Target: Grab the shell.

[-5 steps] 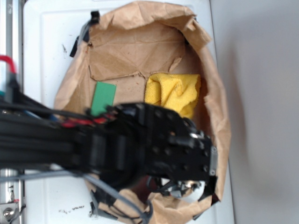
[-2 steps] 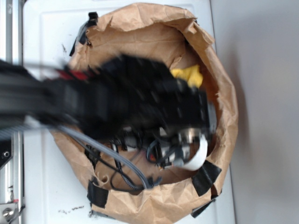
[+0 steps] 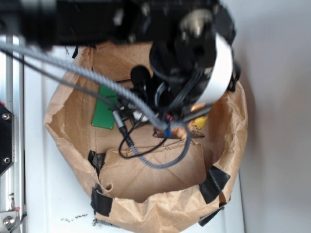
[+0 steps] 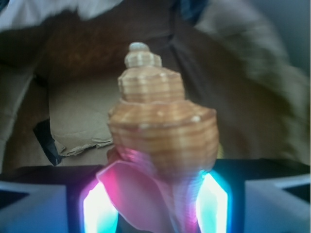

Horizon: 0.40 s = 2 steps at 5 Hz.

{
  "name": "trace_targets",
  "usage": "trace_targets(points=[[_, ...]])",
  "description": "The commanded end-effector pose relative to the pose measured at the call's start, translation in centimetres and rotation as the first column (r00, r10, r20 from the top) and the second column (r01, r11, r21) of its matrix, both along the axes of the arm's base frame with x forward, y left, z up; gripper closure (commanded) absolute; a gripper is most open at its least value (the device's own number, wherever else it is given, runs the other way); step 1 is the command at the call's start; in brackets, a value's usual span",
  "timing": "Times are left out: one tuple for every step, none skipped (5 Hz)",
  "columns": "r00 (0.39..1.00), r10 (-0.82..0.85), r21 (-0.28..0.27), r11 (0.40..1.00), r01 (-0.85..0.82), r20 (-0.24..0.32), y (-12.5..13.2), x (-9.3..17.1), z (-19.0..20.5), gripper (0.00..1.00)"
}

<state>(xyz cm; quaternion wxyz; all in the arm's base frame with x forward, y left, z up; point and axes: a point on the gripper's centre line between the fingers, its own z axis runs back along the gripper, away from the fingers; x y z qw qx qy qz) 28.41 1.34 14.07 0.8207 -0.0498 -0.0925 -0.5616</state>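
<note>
Gripper (image 4: 155, 208) clamped on shell (image 4: 160, 136) in wrist view, exterior shows arm over paper bag (image 3: 146, 194)

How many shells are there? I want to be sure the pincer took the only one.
1. The shell sits between the pincer's fingers, filling the wrist view, spire pointing up. The arm covers much of the paper bag in the exterior view, so another could be hidden.

**Two views on one bag**

The exterior camera looks straight down on the paper bag (image 3: 73, 141) from above. The wrist camera rides close, facing along the fingers (image 4: 214, 204) at the shell (image 4: 163, 136); both share the bag's interior.
</note>
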Motion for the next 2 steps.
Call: trace_targets(points=[[0.894,0.437,0.143,0.895,-0.422,-0.102,0.1,-3.0,6.0,1.00],[0.870,0.480,0.176,0.871,-0.458,-0.115,-0.4,-4.3,6.5,1.00]])
